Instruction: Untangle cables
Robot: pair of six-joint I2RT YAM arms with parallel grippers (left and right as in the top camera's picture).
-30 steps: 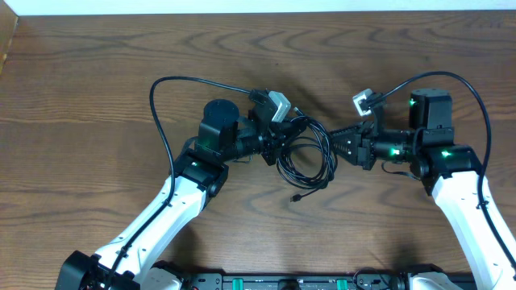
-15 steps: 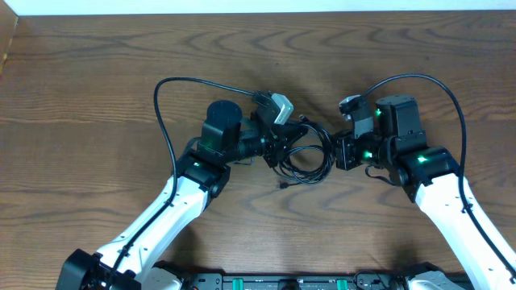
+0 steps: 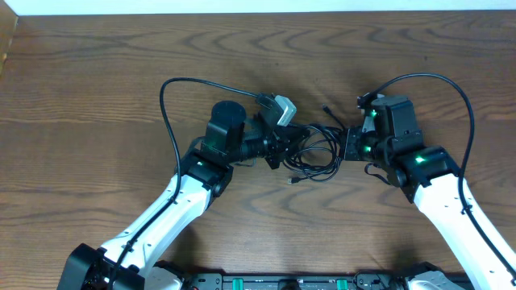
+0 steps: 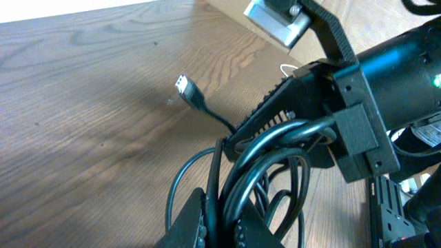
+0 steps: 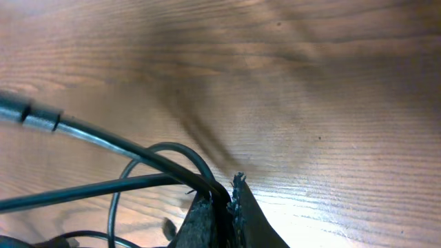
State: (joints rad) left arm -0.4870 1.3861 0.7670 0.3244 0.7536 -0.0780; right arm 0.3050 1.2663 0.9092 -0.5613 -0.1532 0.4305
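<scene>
Two tools, one cable bundle (image 3: 316, 161) — left tool (image 3: 280, 150) clamped on one edge, right tool (image 3: 345, 145) pinching a strand at the opposite edge — a loose plug (image 4: 185, 84) just beside it.

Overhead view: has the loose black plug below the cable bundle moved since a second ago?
Yes; the black plug moved up toward the wooden table's far edge.

Robotics lab bench, by look of it. Two white-and-black robot arms, left arm (image 3: 173, 205) and right arm (image 3: 455, 209), reach in from near edge of bare wood-grain table (image 3: 97, 72). Green status lights (image 3: 418, 160) glow on joints. Small grey camera (image 3: 282, 106) mounted at wrist. Black equipment rail (image 3: 290, 282) along front edge. No household clutter.
</scene>
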